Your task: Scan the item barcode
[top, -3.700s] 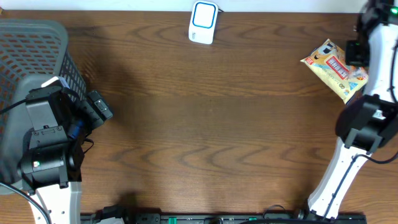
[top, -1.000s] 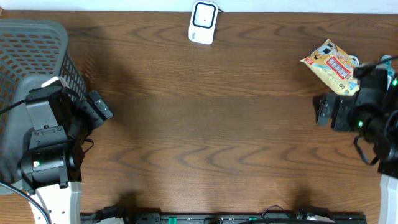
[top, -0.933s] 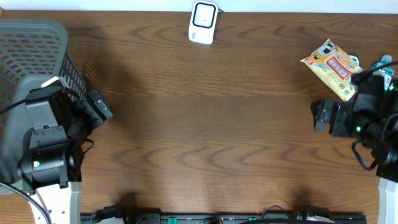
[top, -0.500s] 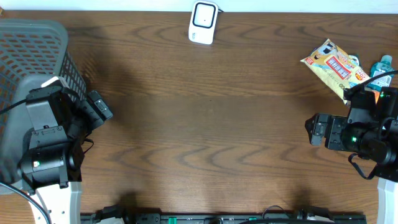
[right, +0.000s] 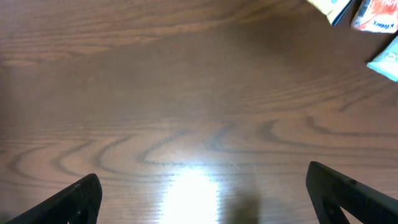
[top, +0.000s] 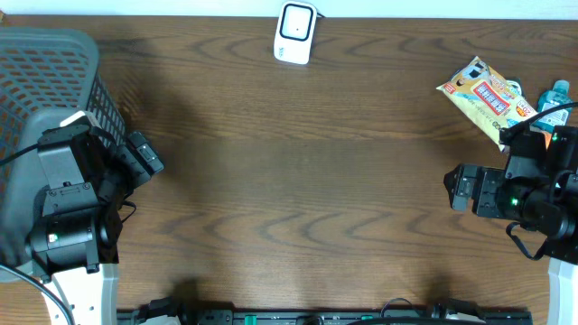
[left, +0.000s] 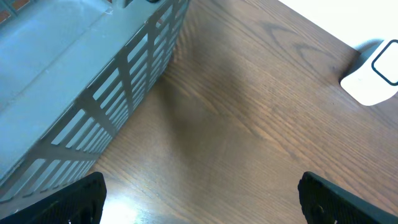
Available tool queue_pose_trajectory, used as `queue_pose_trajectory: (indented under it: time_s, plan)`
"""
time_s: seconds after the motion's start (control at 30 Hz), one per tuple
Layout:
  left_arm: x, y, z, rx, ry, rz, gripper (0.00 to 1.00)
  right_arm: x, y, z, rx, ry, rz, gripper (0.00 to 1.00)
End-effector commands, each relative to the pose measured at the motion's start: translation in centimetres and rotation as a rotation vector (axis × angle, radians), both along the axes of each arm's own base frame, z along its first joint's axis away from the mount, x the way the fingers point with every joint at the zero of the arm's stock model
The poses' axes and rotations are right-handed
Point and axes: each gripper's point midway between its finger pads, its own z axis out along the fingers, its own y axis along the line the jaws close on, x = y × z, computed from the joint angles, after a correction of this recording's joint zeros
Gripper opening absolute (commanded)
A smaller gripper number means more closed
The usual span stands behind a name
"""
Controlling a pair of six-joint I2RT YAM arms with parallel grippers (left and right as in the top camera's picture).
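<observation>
Snack packet [top: 486, 97] untouched; left fingers [left: 74, 206], right fingers [right: 348, 200] wide apart, empty.

Left end effector [top: 144, 155] and right end effector [top: 458, 189] both gape wide, empty.

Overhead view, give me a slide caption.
Basket left, scanner top centre, snack packet right; left gripper and right gripper open.
</observation>
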Motion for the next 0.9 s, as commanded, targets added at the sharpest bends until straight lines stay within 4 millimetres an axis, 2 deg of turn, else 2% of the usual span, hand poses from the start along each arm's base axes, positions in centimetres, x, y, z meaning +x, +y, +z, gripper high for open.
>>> queue_pose_trajectory:
  time_s: [0.0, 0.17, 0.33, 0.53, 0.87]
  plan:
    - [0.0, 0.4, 0.2, 0.003, -0.003, 0.021, 0.98, 0.2, 0.3, 0.0, 0.02, -0.012, -0.002, 0.99]
    - [0.0, 0.4, 0.2, 0.003, -0.003, 0.021, 0.98, 1.4, 0.8, -0.7, 0.048, -0.038, 0.017, 0.99]
    - [0.0, 0.4, 0.2, 0.003, -0.003, 0.021, 0.98, 2.7, 0.8, -3.1, 0.057, -0.07, 0.026, 0.99]
    - [0.0, 0.4, 0.2, 0.003, -0.003, 0.021, 0.98, 1.1, 1.1, -5.6, 0.058, -0.058, 0.026, 0.99]
    - [0.0, 0.4, 0.2, 0.003, -0.003, 0.021, 0.98, 2.1, 1.4, -5.8, 0.014, -0.39, 0.055, 0.99]
